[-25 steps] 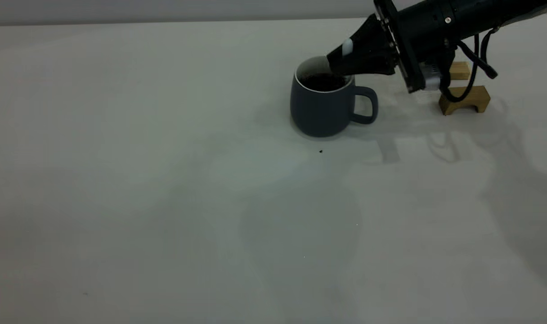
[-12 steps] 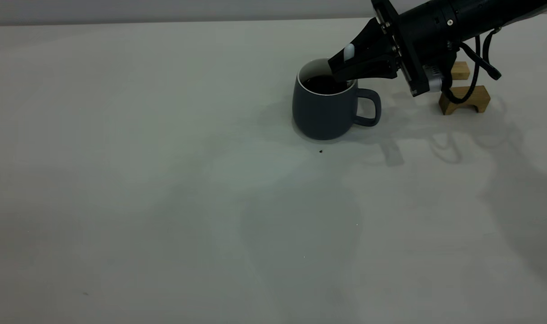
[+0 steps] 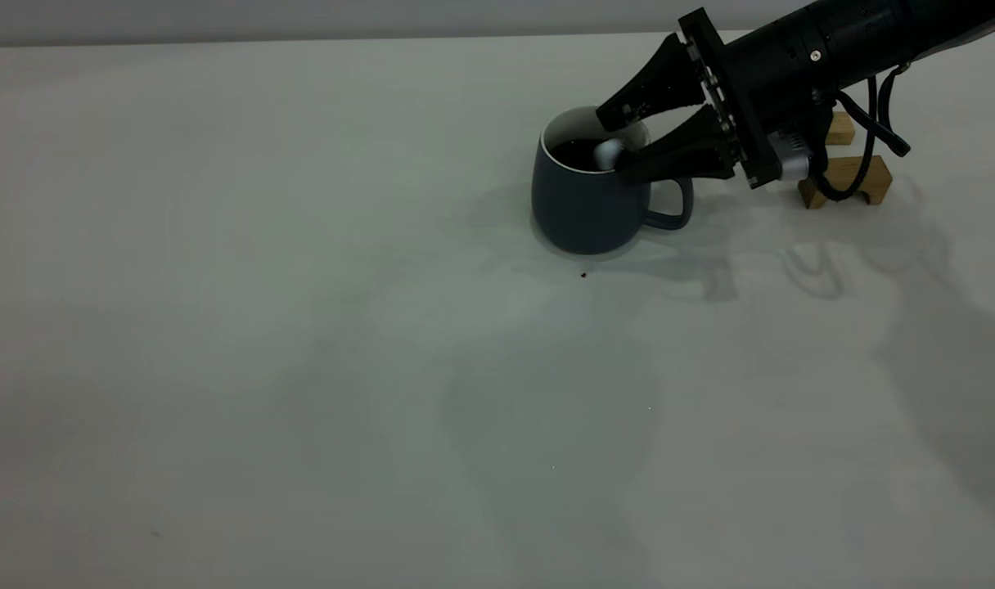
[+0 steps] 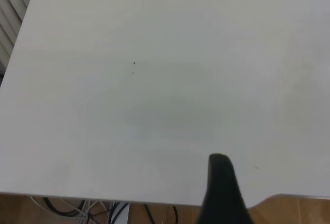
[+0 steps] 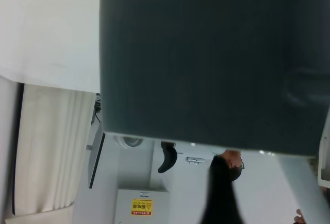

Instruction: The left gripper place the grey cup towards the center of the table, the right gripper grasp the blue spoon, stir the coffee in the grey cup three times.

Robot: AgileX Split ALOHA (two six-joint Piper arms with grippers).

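The grey cup (image 3: 579,204) stands on the table (image 3: 301,327) at the back right, handle pointing right, with dark coffee (image 3: 575,151) inside. The blue spoon's pale end (image 3: 606,154) leans in the cup by the right rim. My right gripper (image 3: 612,147) is open. One jaw is over the rim's far side, the other is just outside the near right rim, and neither touches the spoon. In the right wrist view the cup's grey wall (image 5: 206,54) fills most of the picture. The left gripper shows only as one dark finger (image 4: 220,183) over bare table near its edge.
Two wooden blocks (image 3: 853,176) lie behind the right arm at the far right. A tiny dark speck (image 3: 583,275) sits in front of the cup. A person (image 5: 229,162) stands beyond the table in the right wrist view.
The right gripper held the spoon above the cup, then opened. The spoon now rests in the cup and the jaws stand spread at the rim.
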